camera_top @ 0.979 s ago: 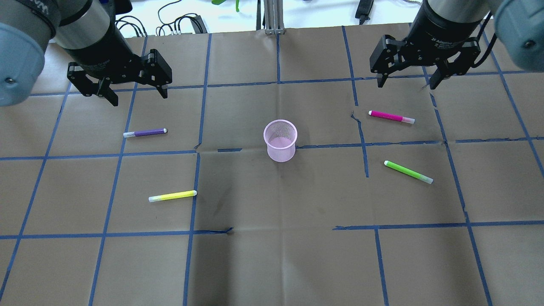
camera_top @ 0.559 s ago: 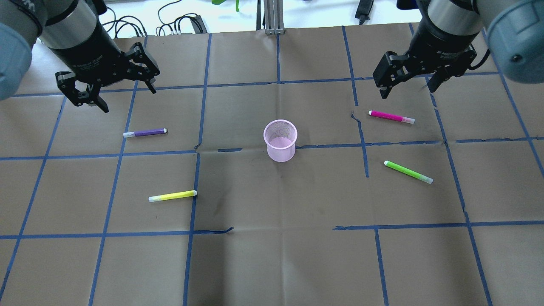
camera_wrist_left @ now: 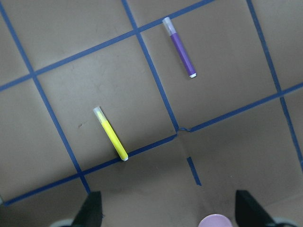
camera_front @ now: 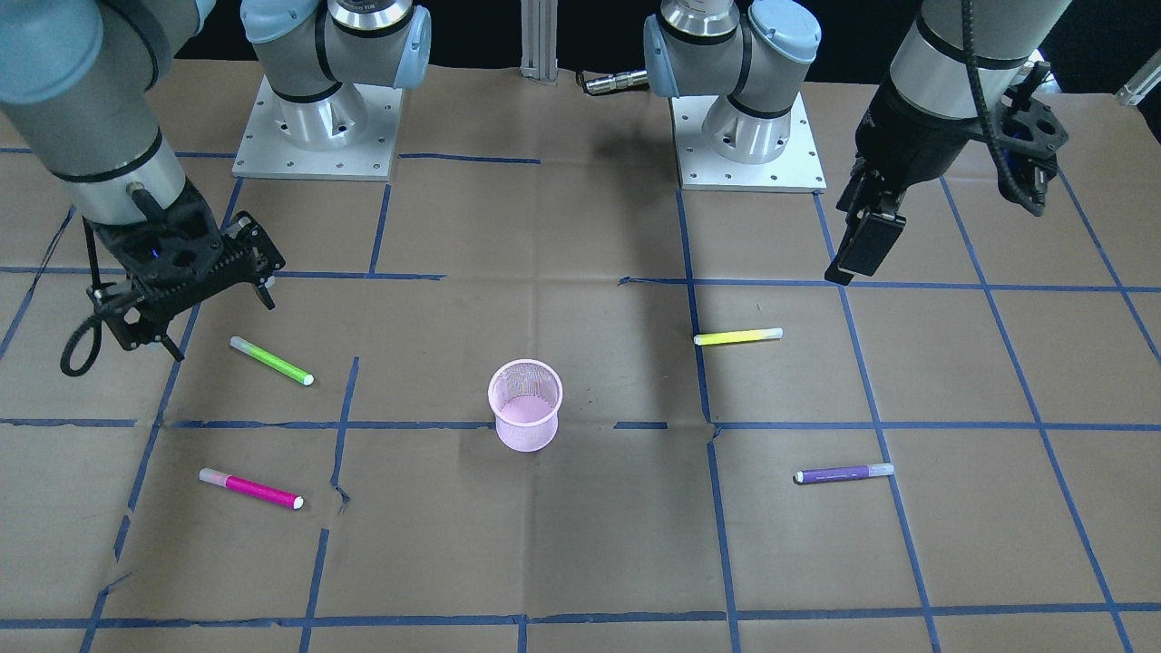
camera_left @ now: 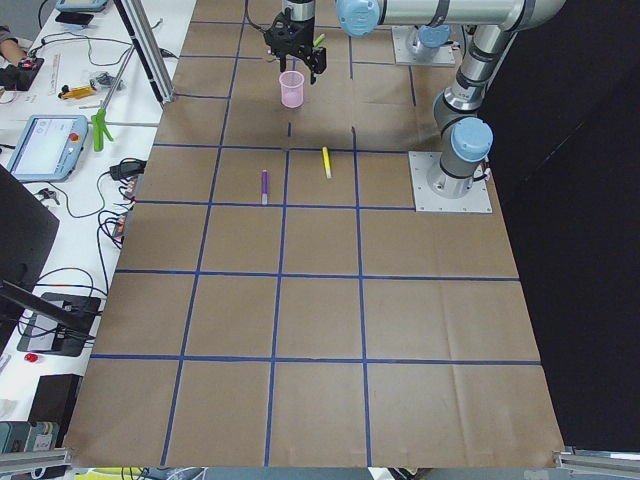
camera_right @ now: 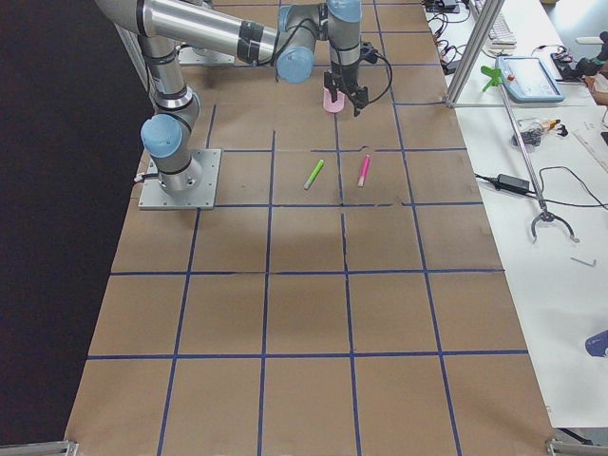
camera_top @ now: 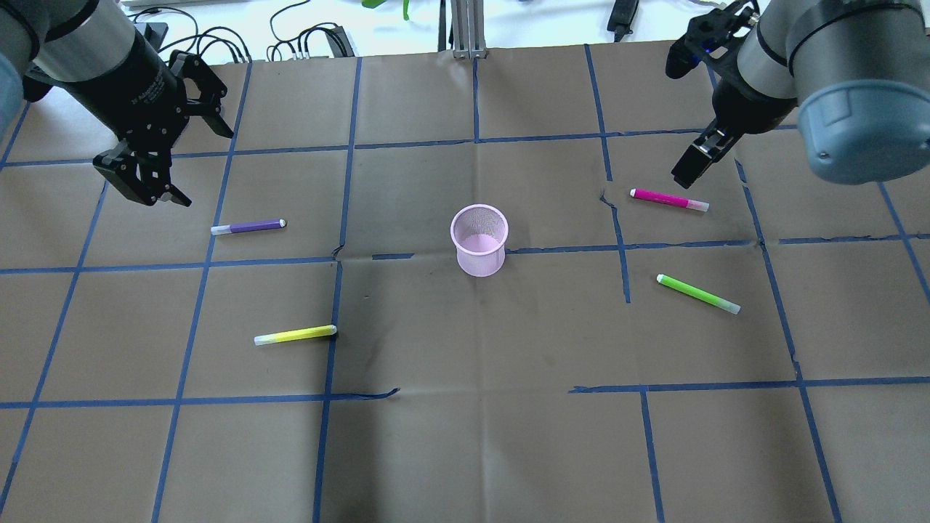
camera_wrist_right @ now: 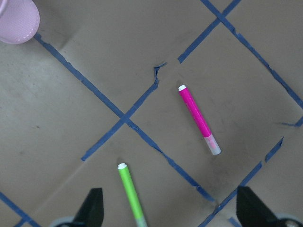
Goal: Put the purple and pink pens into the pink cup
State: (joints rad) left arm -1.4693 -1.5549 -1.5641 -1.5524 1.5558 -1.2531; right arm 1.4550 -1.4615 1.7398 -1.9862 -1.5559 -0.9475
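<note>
Four pens lie flat on the taped brown table (camera_top: 465, 450), each apart from the others and from the cup. In the overhead view the nearest, lower left of centre, is the yellow pen (camera_top: 295, 335), with one end touching a blue tape line. The green pen (camera_top: 698, 293) lies slanted on the right at about mid-height. The cup (camera_top: 479, 263) stands upright at the centre, mouth up. Beyond it, the purple pen (camera_top: 248, 226) lies left of centre and the pink pen (camera_top: 668, 199) right of centre, both well apart from the cup. Farther still, the left gripper (camera_top: 208, 169) hangs at upper left, up and left of the purple pen, its jaws wide apart and empty. The right gripper (camera_front: 223, 329) hangs at upper right, just beyond the pink pen, its jaws likewise spread and empty.
</note>
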